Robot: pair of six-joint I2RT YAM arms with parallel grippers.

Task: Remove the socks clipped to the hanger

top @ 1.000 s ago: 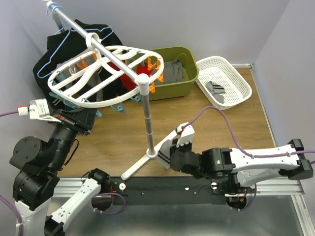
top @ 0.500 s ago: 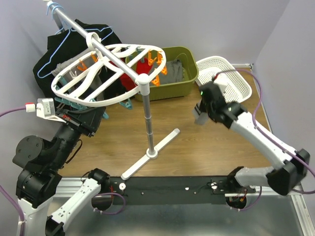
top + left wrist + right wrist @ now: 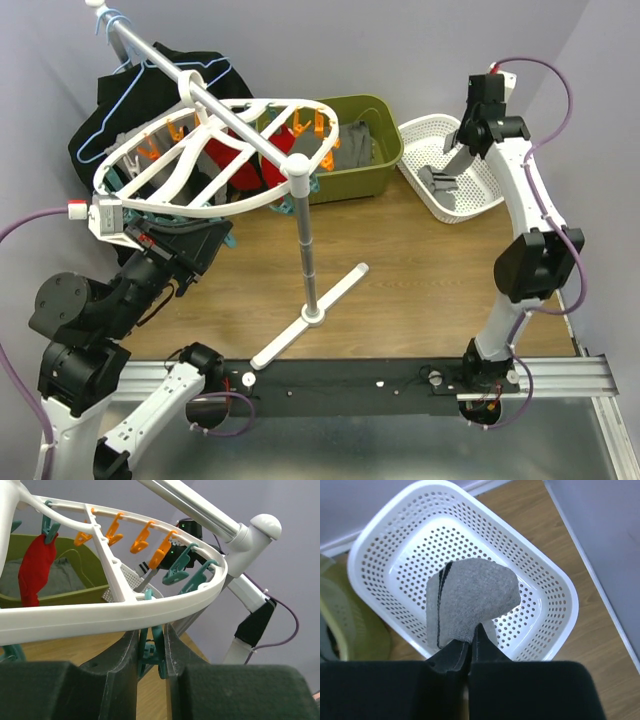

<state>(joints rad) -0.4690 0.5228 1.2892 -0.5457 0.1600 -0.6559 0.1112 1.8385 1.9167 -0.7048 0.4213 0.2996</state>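
Over on the left, pinching a teal peg (image 3: 156,652) under the white hanger (image 3: 115,617) rim with the clenched left tool (image 3: 150,645), seemingly to steady the frame (a red sock (image 3: 35,570) hangs clipped there), and at right, dangling a grey sock (image 3: 470,600) from the clamped right tool (image 3: 471,647) over the white basket (image 3: 560,595), apparently for dropping in.

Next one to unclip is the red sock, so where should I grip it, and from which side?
Probably the red sock's free lower half, well below the peg pinching its top. It hangs straight down under the hanger, narrow and limp with its bottom end loose. So come up from below, pinch across its width, then pull straight down, away from the peg.
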